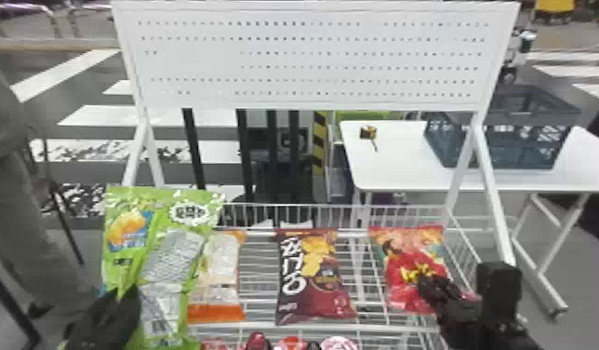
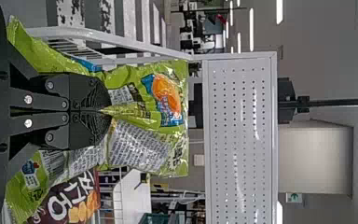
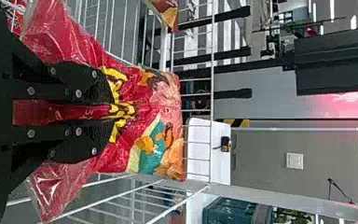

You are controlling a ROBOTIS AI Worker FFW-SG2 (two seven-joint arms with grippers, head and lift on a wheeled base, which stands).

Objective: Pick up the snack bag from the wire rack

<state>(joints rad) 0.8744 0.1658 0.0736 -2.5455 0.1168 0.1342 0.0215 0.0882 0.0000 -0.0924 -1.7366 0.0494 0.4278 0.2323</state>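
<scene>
Head view: two snack bags at the wire rack [image 1: 396,328], one per gripper lol
Left gripper [image 1: 135,291] has its fingers pressed together on a fold of the green snack bag [image 1: 149,251], held up at the rack's left end, in front of an orange-and-white bag [image 1: 219,277]. Right gripper [image 1: 424,280] is closing on the red snack bag [image 1: 405,265] at the rack's right side, and a dark maroon chip bag [image 1: 312,279] sits between them.
</scene>
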